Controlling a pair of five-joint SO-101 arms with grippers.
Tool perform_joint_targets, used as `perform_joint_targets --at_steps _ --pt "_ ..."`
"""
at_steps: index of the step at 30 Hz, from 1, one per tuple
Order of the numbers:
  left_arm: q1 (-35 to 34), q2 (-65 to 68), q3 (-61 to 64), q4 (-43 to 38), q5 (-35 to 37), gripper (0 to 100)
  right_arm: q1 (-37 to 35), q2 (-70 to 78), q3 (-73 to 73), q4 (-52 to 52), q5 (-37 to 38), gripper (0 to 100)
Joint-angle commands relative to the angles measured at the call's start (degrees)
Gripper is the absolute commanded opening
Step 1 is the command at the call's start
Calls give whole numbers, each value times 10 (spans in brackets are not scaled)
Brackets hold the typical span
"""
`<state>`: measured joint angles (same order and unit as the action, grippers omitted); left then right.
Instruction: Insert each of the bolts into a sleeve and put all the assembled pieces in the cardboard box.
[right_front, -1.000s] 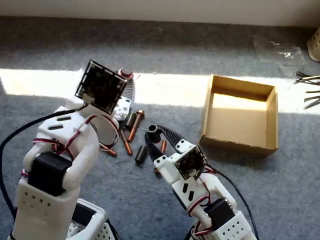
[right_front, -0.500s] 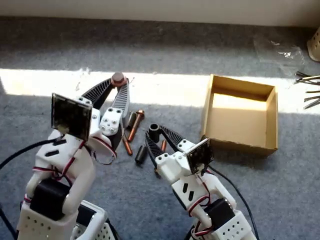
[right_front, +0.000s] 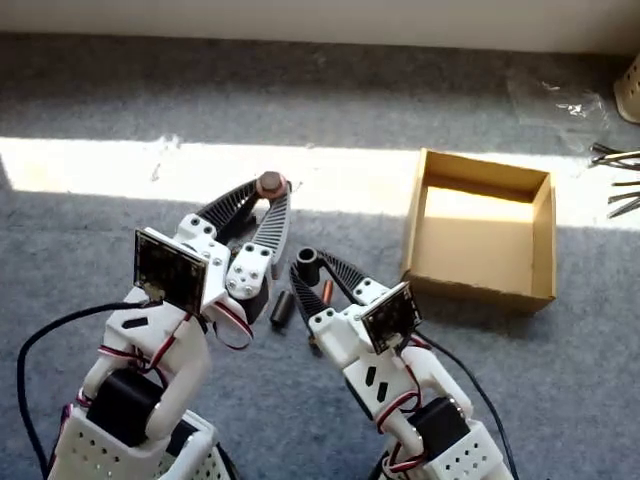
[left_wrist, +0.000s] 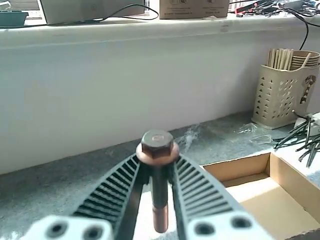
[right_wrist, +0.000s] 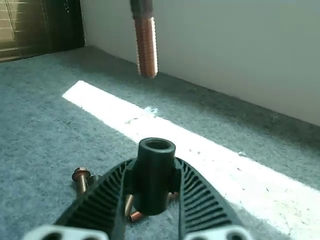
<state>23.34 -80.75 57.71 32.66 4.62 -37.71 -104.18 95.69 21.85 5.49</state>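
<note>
**Item 1.** L gripper (right_front: 268, 196): clamped on bolt (right_front: 269, 184), head up, thread end hanging free below the jaws.

**Item 2.** R gripper (right_front: 308, 274): clamped on sleeve (right_front: 307, 264), bore facing up.

**Item 3.** Box (right_front: 478, 287): on carpet (right_front: 120, 110), approx. 2–3 o'clock of sleeve, well apart. No assembled pc in it, so task looks early.

**Item 4.** Spare sleeve (right_front: 281, 308): lying at 7 o'clock of held sleeve. Loose bolt (right_front: 326, 291): at 5 o'clock, just beside R gripper.

**Step in hand (est.):** insertion, parts not yet mated. Bolt head sits at 11 o'clock of sleeve, apart.

**To do it well:**
- Bring thread tip over bore.
- Keep shank in line w/ sleeve axis.
- Lower slowly while R arm holds firm.
- Keep L grip tight till shank is well in.
- If tip catches rim, back off and re-centre. Don't push.

**Views compared:**
- R wrist view adds the height gap: thread tip hangs above the bore mouth w/ clear air between. How far behind it hangs can't be told there.
- High view supplies that plan offset, plus box and spares.
- L wrist view adds grip detail: jaws pinch shank just under the head, shank straight. Slotted holder (left_wrist: 280, 95) w/ sticks stands beyond box.
</note>
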Motion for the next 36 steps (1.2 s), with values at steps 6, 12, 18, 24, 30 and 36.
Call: perform_joint_targets --at_steps 6,12,18,24,30,36 --pt "29 -22 54 -70 4 6 -2 -4 46 -19 10 5" --pt "46 -110 79 -73 4 6 -1 -4 56 -19 10 5" --pt "51 -148 108 -71 4 6 -4 -4 59 -20 16 5" --pt "72 -150 122 -69 24 6 -3 -4 59 -35 78 5" --pt "84 -150 122 -55 30 6 -2 -4 59 -35 81 5" --pt "83 -150 121 -50 30 6 14 -4 58 -35 81 5"
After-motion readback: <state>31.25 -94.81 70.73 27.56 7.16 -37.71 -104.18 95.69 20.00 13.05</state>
